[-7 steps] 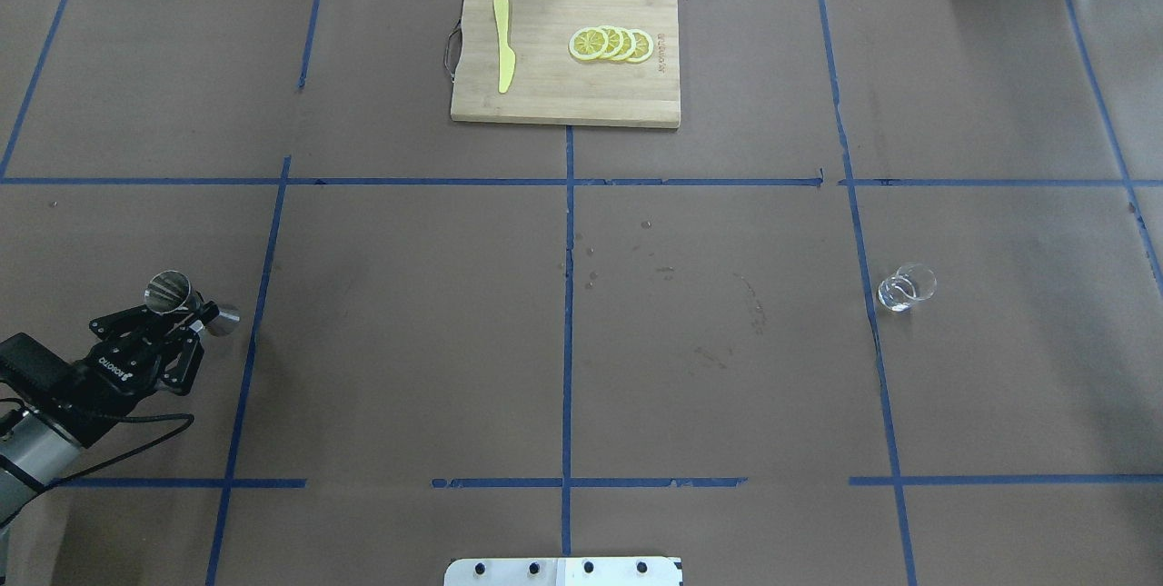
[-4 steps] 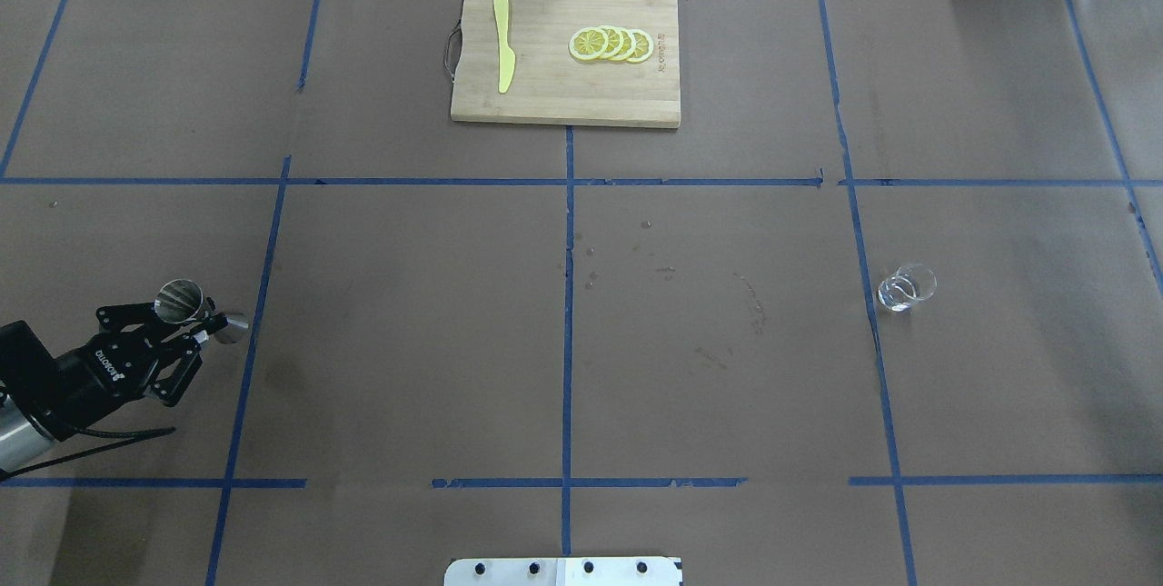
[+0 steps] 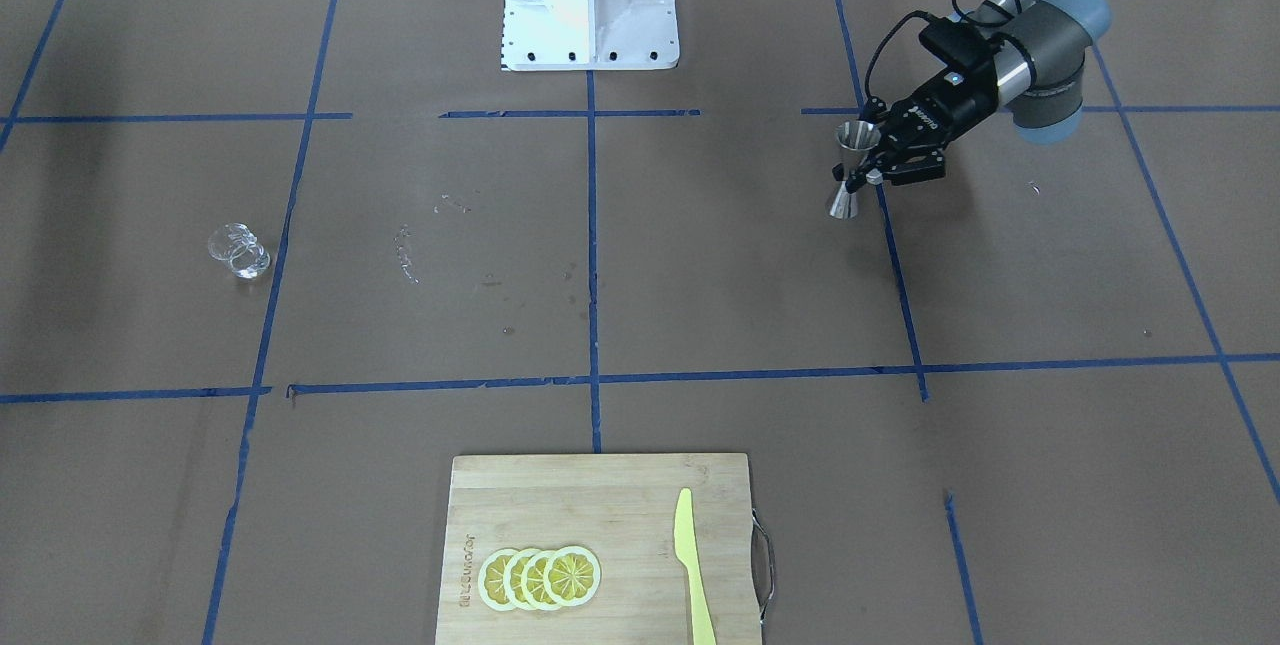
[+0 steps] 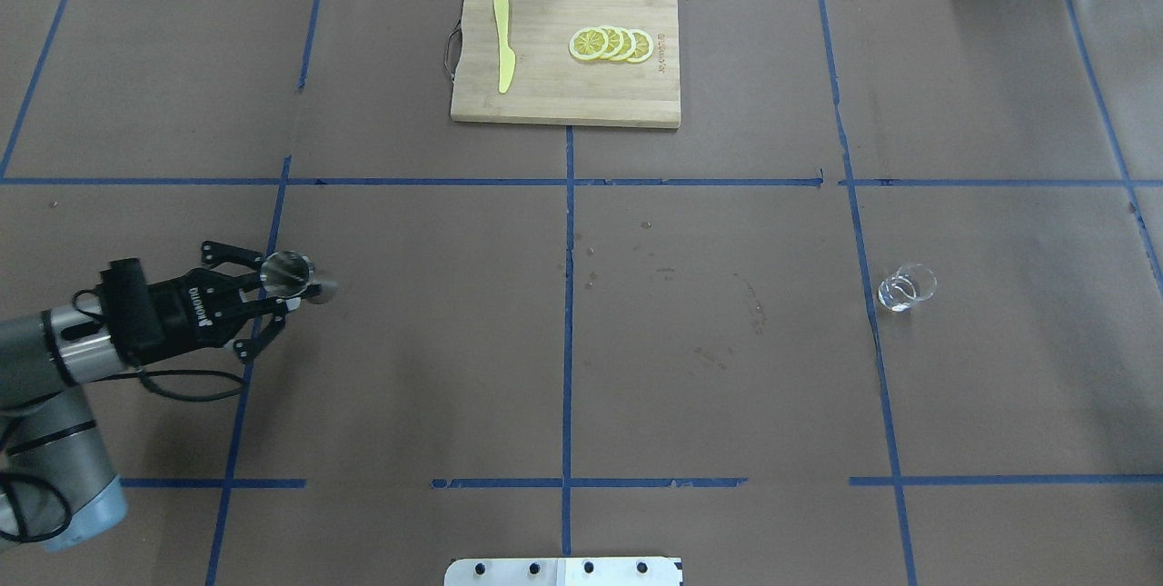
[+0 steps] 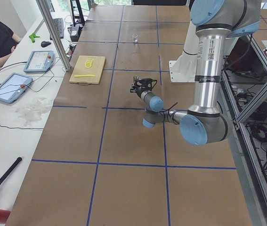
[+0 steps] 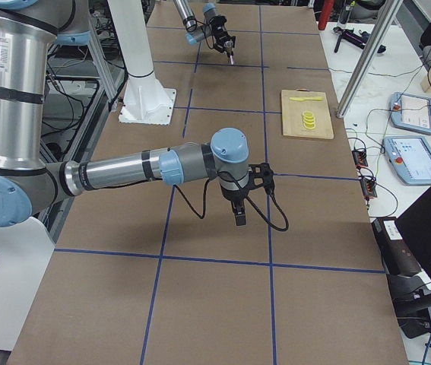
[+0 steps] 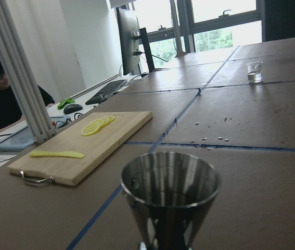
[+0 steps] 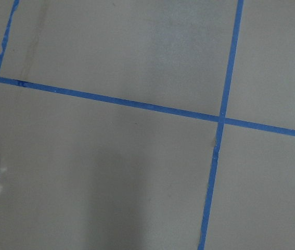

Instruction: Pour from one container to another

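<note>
My left gripper is clamped on the jigger at its waist, mouth up, on my left side and well apart from the cup. I should carry it level, unhurried, waist pinched squarely. My right gripper is open.

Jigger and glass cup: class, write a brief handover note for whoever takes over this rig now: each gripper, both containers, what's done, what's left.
Left gripper: fingers shut on the jigger at its waist, jigger upright, robot's left side.
Right gripper: pointing down over the table; open.
Glass cup: standing on the table, robot's right side, no gripper at it.
Done: jigger grasped.
Left: bring the two together, pour from cup into jigger.
</note>
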